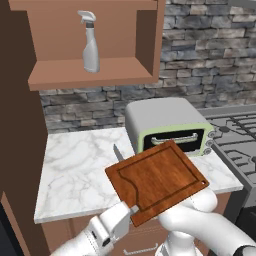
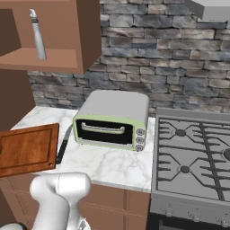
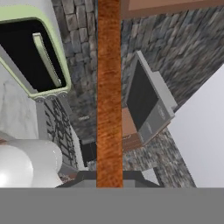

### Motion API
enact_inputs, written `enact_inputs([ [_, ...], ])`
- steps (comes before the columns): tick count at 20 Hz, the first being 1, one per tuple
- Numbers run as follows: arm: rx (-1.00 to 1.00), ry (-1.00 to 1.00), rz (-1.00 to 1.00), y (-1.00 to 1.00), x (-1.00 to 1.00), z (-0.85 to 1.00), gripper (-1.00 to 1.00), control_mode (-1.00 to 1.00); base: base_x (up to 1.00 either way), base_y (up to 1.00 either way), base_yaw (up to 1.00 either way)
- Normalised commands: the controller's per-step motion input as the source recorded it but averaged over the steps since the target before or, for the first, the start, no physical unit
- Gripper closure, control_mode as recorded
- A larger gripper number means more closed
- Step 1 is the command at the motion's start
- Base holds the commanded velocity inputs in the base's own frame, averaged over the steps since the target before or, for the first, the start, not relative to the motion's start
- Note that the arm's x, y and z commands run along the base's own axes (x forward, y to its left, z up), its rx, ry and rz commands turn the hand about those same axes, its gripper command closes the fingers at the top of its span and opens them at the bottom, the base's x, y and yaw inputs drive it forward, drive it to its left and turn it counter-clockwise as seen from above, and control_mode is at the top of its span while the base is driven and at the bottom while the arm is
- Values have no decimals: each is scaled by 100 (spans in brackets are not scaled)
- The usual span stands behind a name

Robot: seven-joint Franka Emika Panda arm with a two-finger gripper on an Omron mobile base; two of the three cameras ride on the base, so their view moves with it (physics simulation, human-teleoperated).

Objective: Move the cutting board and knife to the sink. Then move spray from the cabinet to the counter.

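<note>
The reddish-brown rectangular wooden cutting board (image 1: 157, 181) with its juice groove is lifted off the white grey-veined marble counter (image 1: 80, 170), tilted in the air in front of the pale green and grey toaster oven (image 1: 167, 125). The two-finger gripper (image 1: 134, 209) is clamped on the board's near edge at its lower corner; in the hand view the board (image 3: 108, 92) runs edge-on as a narrow wooden strip straight up from between the dark fingertips. The slim knife (image 2: 64, 143) with a black handle and silver pointed blade lies flat on the counter just left of the toaster oven, and from the right base view it seems to sit just beside the raised board's edge, though whether they touch is hard to judge. The small translucent grey-white spray bottle (image 1: 90, 42) stands upright on the shelf of the open brown wooden wall cabinet (image 1: 95, 75). The grey gas stove top (image 2: 193, 152) adjoins the counter on the right.
</note>
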Motion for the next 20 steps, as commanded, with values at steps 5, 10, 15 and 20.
enact_inputs([
  [5,3,0,0,-28,5,0,100,-100,0,0,0],
  [10,1,0,0,-13,0,-1,100,-100,0,0,0],
  [15,0,0,0,0,0,-1,100,-100,0,0,0],
  [20,0,-2,-3,-3,-16,0,100,-100,0,0,0],
])
